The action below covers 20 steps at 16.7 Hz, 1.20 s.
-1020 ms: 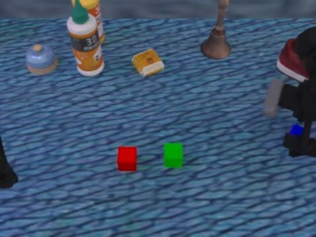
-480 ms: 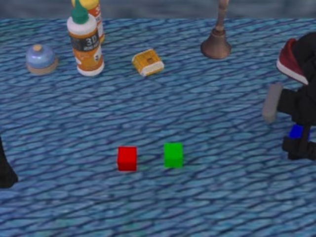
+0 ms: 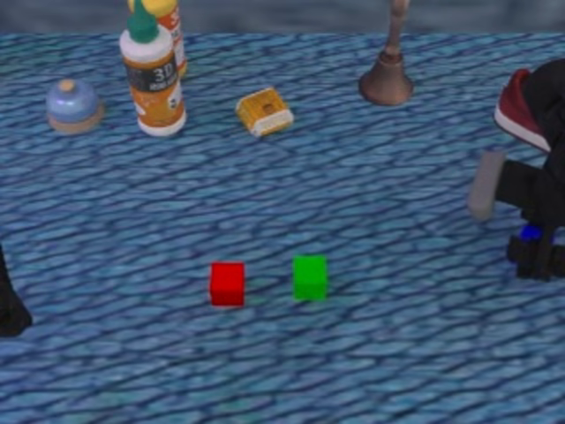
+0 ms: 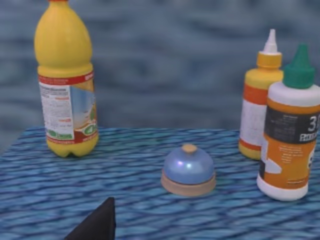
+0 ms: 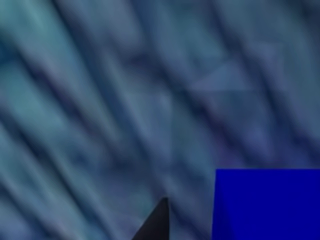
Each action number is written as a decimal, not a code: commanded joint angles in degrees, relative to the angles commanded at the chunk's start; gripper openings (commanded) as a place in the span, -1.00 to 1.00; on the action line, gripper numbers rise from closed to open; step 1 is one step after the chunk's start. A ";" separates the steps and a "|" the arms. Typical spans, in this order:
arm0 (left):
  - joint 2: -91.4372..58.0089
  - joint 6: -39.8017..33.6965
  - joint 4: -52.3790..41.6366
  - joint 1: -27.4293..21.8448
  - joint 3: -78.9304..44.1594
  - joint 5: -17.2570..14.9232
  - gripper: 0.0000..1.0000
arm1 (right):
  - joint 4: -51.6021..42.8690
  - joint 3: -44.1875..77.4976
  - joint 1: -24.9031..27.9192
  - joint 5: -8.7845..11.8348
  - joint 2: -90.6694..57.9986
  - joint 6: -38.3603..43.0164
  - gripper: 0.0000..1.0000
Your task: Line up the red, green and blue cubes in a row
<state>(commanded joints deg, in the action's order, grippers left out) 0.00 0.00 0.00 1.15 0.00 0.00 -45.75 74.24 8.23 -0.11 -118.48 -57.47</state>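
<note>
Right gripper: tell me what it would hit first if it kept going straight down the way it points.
Most likely the blue cube: the right gripper sits directly over it at the table's right edge, with the cube close beside one finger tip. Depth is unclear.

A tall yellow bottle point(image 4: 66, 82) with a red-banded label stands upright at the upper left of the frame, on the blue patterned table point(image 4: 125, 175). Near the centre sits a small blue-domed bell point(image 4: 188, 171) on a tan base, and at the right stand two orange-and-white bottles, the nearer green-capped one point(image 4: 292, 130) partly overlapping the white-tipped one point(image 4: 260, 100) behind it. A dark pointed finger point(image 4: 97, 225) shows at the lower left edge.
</note>
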 joint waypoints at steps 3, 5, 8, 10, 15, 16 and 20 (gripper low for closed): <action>0.00 0.00 0.00 0.00 0.00 0.00 1.00 | 0.00 0.00 0.00 0.00 0.00 0.00 -1.00; 0.00 0.00 0.00 0.00 0.00 0.00 1.00 | 0.00 0.00 0.00 0.00 0.00 0.00 -1.00; 0.00 0.00 0.00 0.00 0.00 0.00 1.00 | 0.00 0.00 0.00 0.00 0.00 0.00 -1.00; 0.00 0.00 0.00 0.00 0.00 0.00 1.00 | 0.00 0.00 0.00 0.00 0.00 0.00 -1.00; 0.00 0.00 0.00 0.00 0.00 0.00 1.00 | -5.53 2.94 -0.08 0.31 2.81 0.75 -1.00; 0.00 0.00 0.00 0.00 0.00 0.00 1.00 | -7.87 4.22 0.00 0.32 3.63 0.73 -1.00; 0.00 0.00 0.00 0.00 0.00 0.00 1.00 | -15.28 8.60 0.45 0.34 6.68 0.50 -1.00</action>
<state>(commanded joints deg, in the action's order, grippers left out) 0.00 0.00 0.00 1.15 0.00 0.00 -61.04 82.84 8.68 0.23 -111.80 -56.98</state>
